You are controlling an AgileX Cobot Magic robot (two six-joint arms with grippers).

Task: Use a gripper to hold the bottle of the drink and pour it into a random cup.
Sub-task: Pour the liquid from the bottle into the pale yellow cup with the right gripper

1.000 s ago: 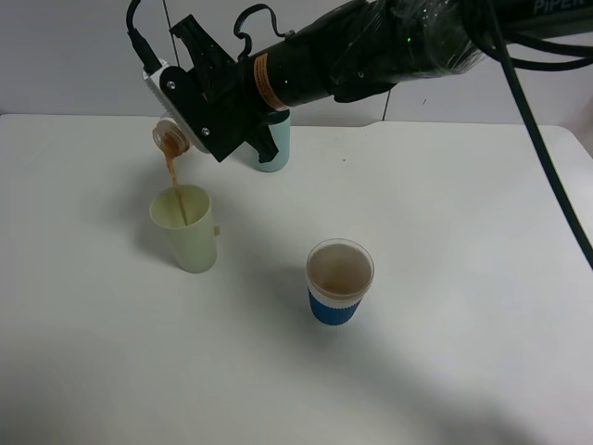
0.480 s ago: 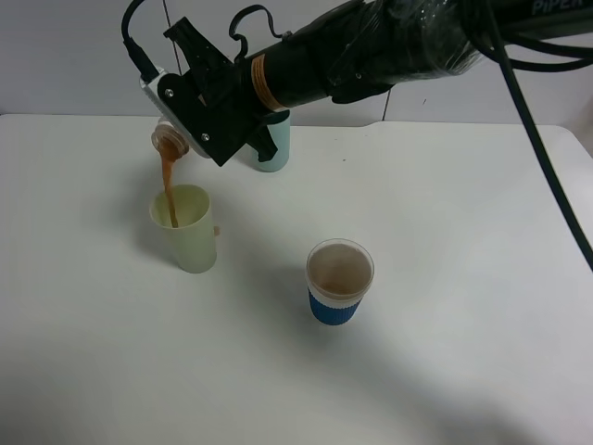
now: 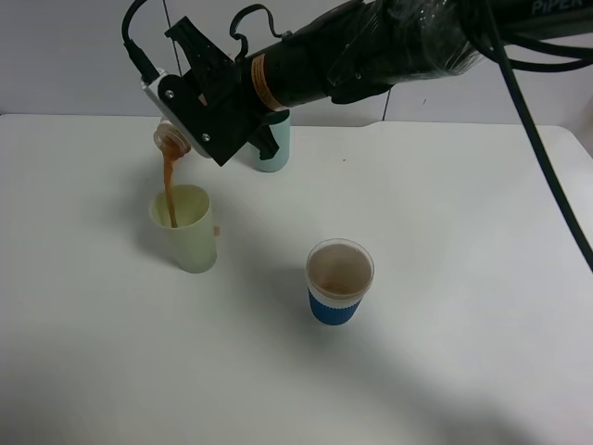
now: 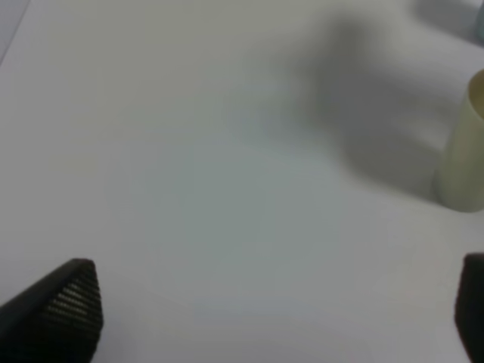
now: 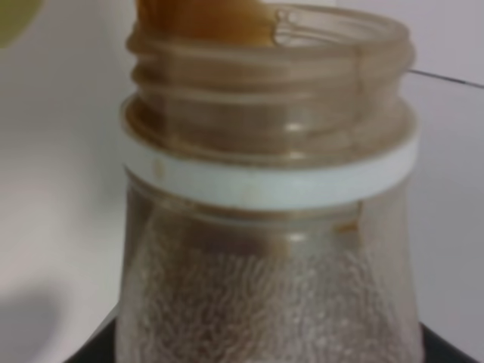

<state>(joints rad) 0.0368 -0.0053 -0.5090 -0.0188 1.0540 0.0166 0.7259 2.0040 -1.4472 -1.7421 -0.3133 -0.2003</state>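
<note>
My right gripper (image 3: 188,125) reaches across to the left and is shut on the bottle of the drink (image 3: 171,139), tipped mouth down. A brown stream (image 3: 170,185) runs from its wide neck into the pale yellow-green cup (image 3: 186,228) standing below. The right wrist view is filled by the bottle's neck (image 5: 268,144) with brown liquid at the lip. My left gripper (image 4: 276,314) is open and empty, low over bare table; its two dark fingertips (image 4: 64,302) show at the frame's corners, and the cup (image 4: 465,155) stands off to one side.
A teal-green tumbler (image 3: 274,144) stands behind the right arm at the back. A clear cup with a blue sleeve (image 3: 339,282) holding brown drink stands mid-table, right of the yellow-green cup. The white table (image 3: 445,278) meets a pale wall at the back.
The bottle has kept about the same tilt and place. The stream into the yellow-green cup is thicker than a second ago. The left gripper has not moved.
</note>
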